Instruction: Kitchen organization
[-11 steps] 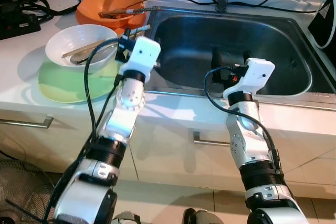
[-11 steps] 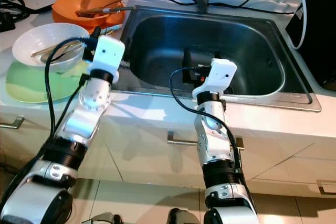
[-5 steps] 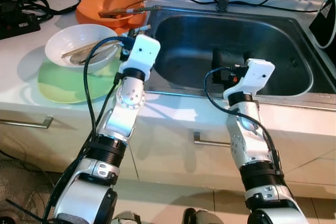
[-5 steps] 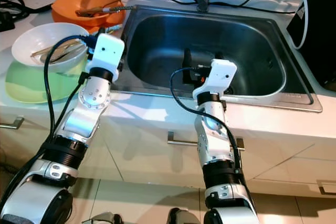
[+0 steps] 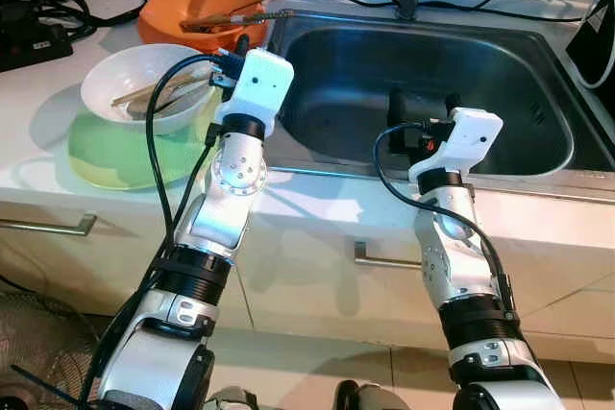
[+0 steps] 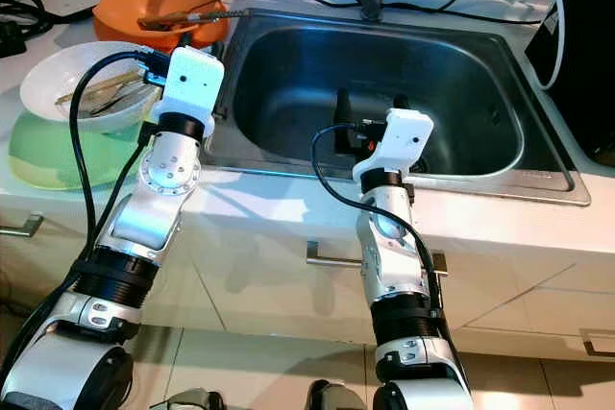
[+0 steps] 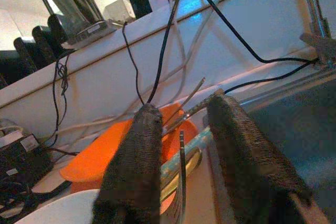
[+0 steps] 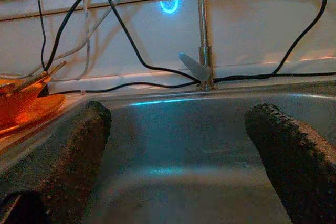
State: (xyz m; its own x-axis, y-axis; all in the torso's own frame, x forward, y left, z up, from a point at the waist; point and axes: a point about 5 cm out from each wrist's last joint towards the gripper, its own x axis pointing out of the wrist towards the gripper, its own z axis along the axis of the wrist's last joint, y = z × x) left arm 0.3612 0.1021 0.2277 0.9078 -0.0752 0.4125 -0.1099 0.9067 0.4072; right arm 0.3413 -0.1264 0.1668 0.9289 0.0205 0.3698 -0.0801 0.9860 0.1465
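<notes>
Since before, left gripper [image 7: 181, 145] moves toward orange bowl [image 5: 183, 12], fingers closed on the utensils [image 5: 231, 18]; right gripper [image 8: 178, 145] waits spread over sink [image 5: 538, 156].

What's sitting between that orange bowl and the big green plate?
A white bowl with utensils in it rests on the green plate, in front of the orange bowl, as the left eye view shows.

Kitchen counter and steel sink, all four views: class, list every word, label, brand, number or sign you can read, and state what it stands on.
No readable text in any view.
White wall behind the steel sink: a glowing blue U-shaped mark, a light or reflection, not a letter.
Small white label on the black box at the counter's back: too blurred to read.
Orange bowl, white bowl, green plate: unmarked.
</notes>
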